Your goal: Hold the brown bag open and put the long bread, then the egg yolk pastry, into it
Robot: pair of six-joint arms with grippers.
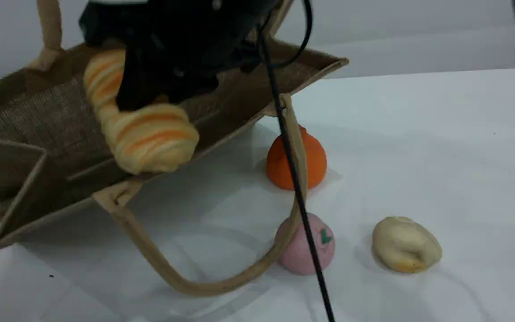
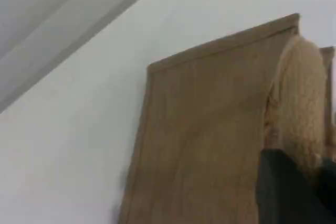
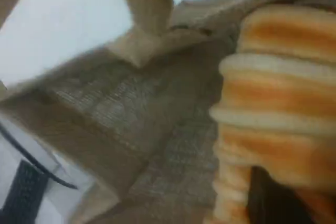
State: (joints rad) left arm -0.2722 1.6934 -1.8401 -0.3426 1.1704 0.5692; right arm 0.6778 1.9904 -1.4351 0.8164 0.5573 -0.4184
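Note:
The brown bag point(image 1: 38, 129) lies tilted on the table's left with its mouth gaping toward the camera. Its far handle point(image 1: 49, 27) is pulled up out of the scene view. In the left wrist view my left gripper point(image 2: 294, 182) is shut on that beige handle point(image 2: 299, 98), beside the bag's side panel point(image 2: 210, 140). My right gripper point(image 1: 150, 96) is shut on the long bread point(image 1: 145, 129), which hangs across the bag's mouth with its lower end over the front rim. The right wrist view shows the striped bread point(image 3: 278, 108) against the bag's woven inside point(image 3: 157, 129). The egg yolk pastry point(image 1: 406, 244) rests on the table at the front right.
An orange pear-shaped fruit point(image 1: 296, 158) and a pink ball point(image 1: 304, 243) sit just right of the bag. The bag's near handle point(image 1: 195, 284) loops across the table in front of them. A black cable point(image 1: 293, 170) hangs down over both.

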